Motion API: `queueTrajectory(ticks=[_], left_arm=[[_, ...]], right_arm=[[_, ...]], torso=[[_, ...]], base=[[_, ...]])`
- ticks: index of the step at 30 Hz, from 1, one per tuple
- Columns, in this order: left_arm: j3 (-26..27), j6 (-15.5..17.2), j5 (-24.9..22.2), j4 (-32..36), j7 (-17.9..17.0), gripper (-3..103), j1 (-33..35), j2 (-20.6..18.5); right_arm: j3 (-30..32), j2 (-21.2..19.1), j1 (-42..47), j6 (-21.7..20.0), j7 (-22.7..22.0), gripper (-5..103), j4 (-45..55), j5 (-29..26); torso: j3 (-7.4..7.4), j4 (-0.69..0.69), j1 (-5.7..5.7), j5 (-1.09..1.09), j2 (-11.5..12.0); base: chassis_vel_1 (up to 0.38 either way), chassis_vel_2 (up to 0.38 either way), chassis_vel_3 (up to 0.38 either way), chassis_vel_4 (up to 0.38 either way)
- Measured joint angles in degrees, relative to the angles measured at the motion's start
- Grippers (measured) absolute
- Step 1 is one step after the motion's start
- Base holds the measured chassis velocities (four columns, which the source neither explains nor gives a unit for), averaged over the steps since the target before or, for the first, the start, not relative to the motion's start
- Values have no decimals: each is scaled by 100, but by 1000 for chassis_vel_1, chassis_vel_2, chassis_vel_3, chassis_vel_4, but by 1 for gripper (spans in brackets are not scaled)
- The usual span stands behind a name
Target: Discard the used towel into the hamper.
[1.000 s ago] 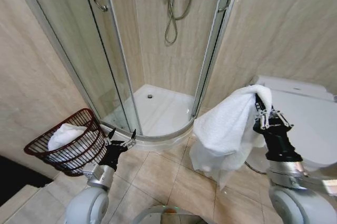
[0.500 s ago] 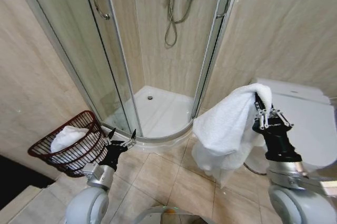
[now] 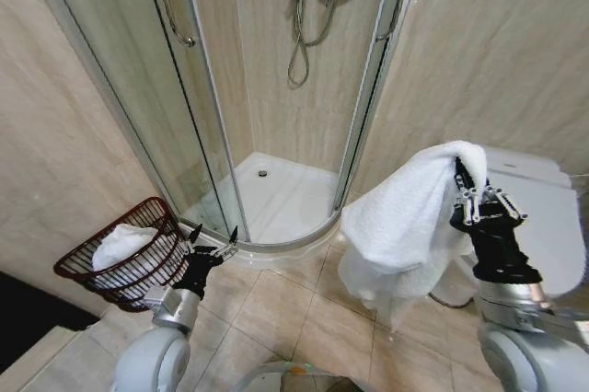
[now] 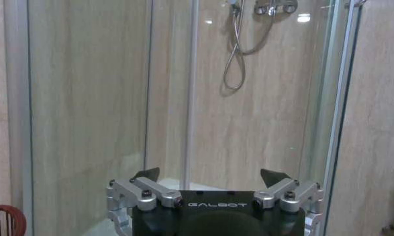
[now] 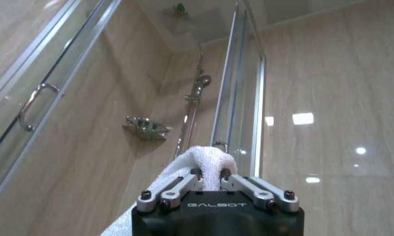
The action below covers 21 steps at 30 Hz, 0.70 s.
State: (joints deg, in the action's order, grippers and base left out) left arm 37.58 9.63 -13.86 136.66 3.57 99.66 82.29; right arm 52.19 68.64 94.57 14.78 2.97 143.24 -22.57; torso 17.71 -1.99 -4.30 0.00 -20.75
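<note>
1. The right gripper (image 3: 474, 197) pinches the towel (image 3: 409, 222), fingers pressed together on a fold; the cloth hangs in front of the toilet (image 3: 543, 226), well above the floor (image 3: 294, 309).
2. The left gripper (image 3: 212, 243) is spread and empty, low beside the hamper (image 3: 129, 263).
3. The hamper stands on the floor at the left wall, by the shower (image 3: 276, 199) door, well apart from the towel; it already holds a white cloth (image 3: 120, 245).
4. Against a second ago, the whole head view has shifted: the hamper sits slightly lower and the toilet farther left, so the camera moved, not the things.
5. The towel rides a little higher and farther right. The drop is not yet begun; the towel must cross the floor.
</note>
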Motion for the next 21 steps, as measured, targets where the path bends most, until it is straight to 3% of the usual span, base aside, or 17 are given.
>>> queueTrajectory(ticks=[21], left_arm=[[0,0,0,0,0,100,0,0]], right_arm=[[-16,76,112,26,35,9,0,25]], torso=[[306,0,-173,0,-479]], base=[[0,0,0,0]])
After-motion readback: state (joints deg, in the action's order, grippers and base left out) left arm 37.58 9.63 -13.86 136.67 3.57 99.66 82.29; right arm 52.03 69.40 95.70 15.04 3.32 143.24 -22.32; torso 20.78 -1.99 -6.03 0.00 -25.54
